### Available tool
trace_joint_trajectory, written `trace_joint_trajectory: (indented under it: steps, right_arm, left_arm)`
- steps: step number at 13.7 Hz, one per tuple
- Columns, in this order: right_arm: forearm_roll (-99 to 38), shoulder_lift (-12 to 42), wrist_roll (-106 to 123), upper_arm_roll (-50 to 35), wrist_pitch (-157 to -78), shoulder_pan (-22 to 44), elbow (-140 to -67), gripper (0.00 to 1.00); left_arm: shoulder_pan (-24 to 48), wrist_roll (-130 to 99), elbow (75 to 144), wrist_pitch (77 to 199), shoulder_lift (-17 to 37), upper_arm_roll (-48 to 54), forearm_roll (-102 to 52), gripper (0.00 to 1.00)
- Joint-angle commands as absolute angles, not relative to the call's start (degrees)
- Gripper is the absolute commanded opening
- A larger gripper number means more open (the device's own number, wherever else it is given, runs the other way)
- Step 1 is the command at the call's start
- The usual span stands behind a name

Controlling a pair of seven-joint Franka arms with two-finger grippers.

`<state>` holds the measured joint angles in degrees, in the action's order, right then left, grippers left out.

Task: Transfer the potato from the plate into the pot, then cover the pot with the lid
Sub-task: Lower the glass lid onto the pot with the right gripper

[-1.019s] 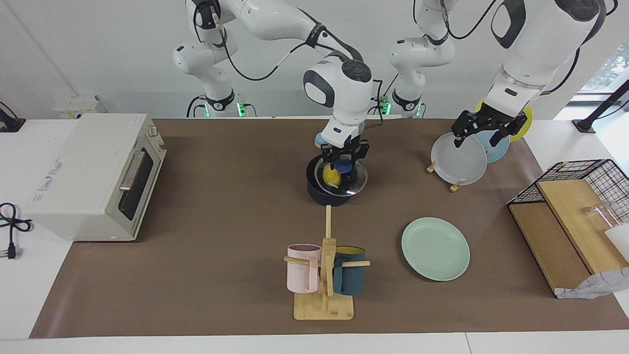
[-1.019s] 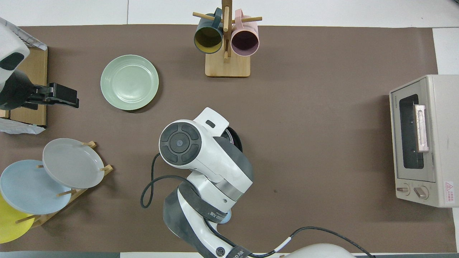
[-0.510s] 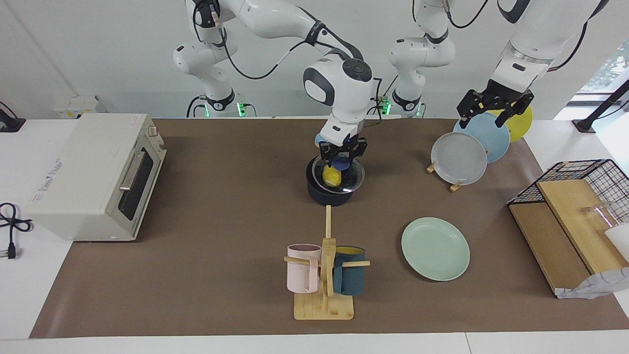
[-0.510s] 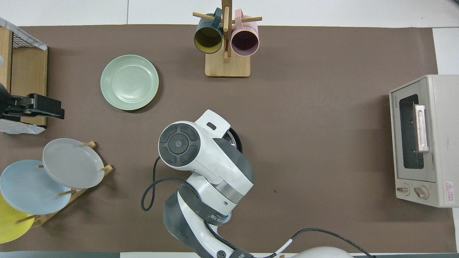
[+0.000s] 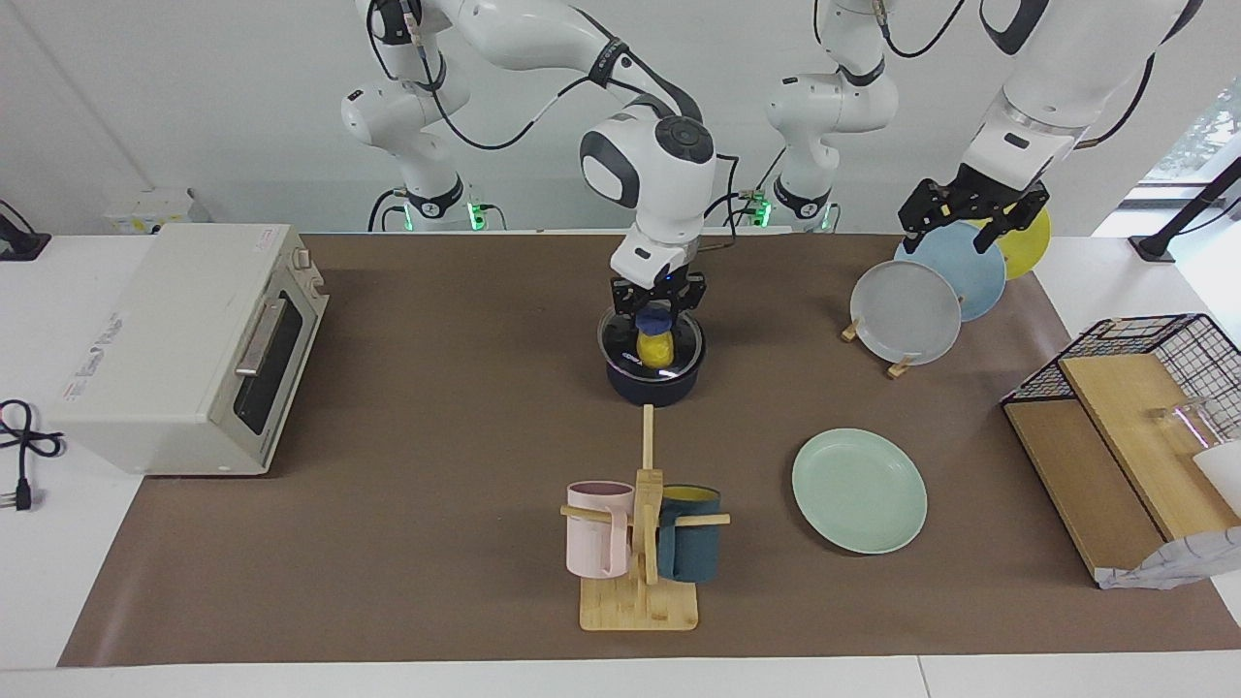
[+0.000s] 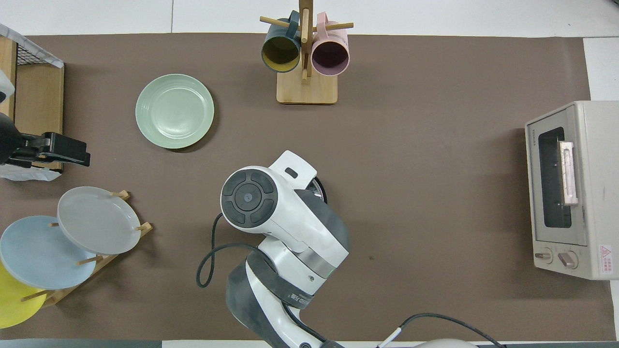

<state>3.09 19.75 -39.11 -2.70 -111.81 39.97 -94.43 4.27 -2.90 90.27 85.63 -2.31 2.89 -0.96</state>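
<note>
The dark navy pot [image 5: 652,388] stands mid-table with the yellow potato [image 5: 657,350] inside it, seen through the glass. My right gripper [image 5: 656,306] is shut on the blue knob of the clear lid [image 5: 682,338]. It holds the lid level over the pot's mouth, at the rim. In the overhead view the right arm hides all but a sliver of the pot [image 6: 320,187]. The mint-green plate [image 5: 859,491] [image 6: 174,110] lies bare, farther from the robots, toward the left arm's end. My left gripper [image 5: 960,228] [image 6: 72,150] hangs open, high over the plate rack.
A rack [image 5: 906,312] of upright grey, blue and yellow plates stands near the left arm's base. A mug tree [image 5: 640,543] with a pink and a teal mug is farther out than the pot. A toaster oven [image 5: 184,339] and a wire basket with boards [image 5: 1134,427] sit at the table's ends.
The right gripper has carried the lid from tilted and off-centre to level and centred over the pot. The left gripper has barely moved.
</note>
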Motion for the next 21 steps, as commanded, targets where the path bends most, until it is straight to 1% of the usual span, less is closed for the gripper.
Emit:
trace_joint_trajectory:
  steps: [1,2,3,8,11,18,19,20,21]
  right_arm:
    - [2.55,17.23,-41.30,-3.25,-116.34,39.55,-98.86,0.00]
    - [2.55,17.14,-43.14,-3.25,-119.33,39.81,-100.01,0.00]
    - [2.46,17.05,-44.11,-3.25,-120.23,39.81,-100.54,0.00]
    - [1.23,16.96,-44.21,-3.34,-120.59,39.55,-101.07,0.00]
    - [-2.02,16.35,-43.95,-3.34,-120.67,39.37,-102.66,0.00]
    - [-1.93,16.26,-42.89,-3.25,-120.15,39.64,-103.18,0.00]
    - [-1.93,16.26,-42.89,-3.25,-120.15,39.55,-103.10,0.13]
    - [-1.93,16.26,-42.89,-3.34,-120.32,39.64,-103.10,0.83]
    - [-1.93,16.35,-42.98,-3.25,-120.32,39.81,-102.83,1.00]
  left_arm:
    - [4.83,-1.85,90.53,85.52,-2.72,2.02,-0.70,1.00]
    - [4.83,-1.85,90.53,85.17,-2.55,2.02,-0.70,1.00]
    - [4.83,-1.85,90.53,85.17,-2.20,1.93,-0.70,1.00]
    - [4.83,-1.67,90.62,85.34,-2.02,1.93,-0.70,1.00]
    - [4.83,-1.84,90.62,85.96,-2.02,2.11,-0.70,1.00]
    - [4.57,-1.76,90.70,86.13,-2.11,2.29,-0.70,1.00]
    - [4.57,-1.84,90.70,85.96,-2.20,2.29,-0.70,1.00]
    - [4.57,-2.28,90.79,86.04,-2.20,2.29,-0.70,1.00]
    - [4.66,-2.37,90.79,86.04,-2.20,2.29,-0.70,1.00]
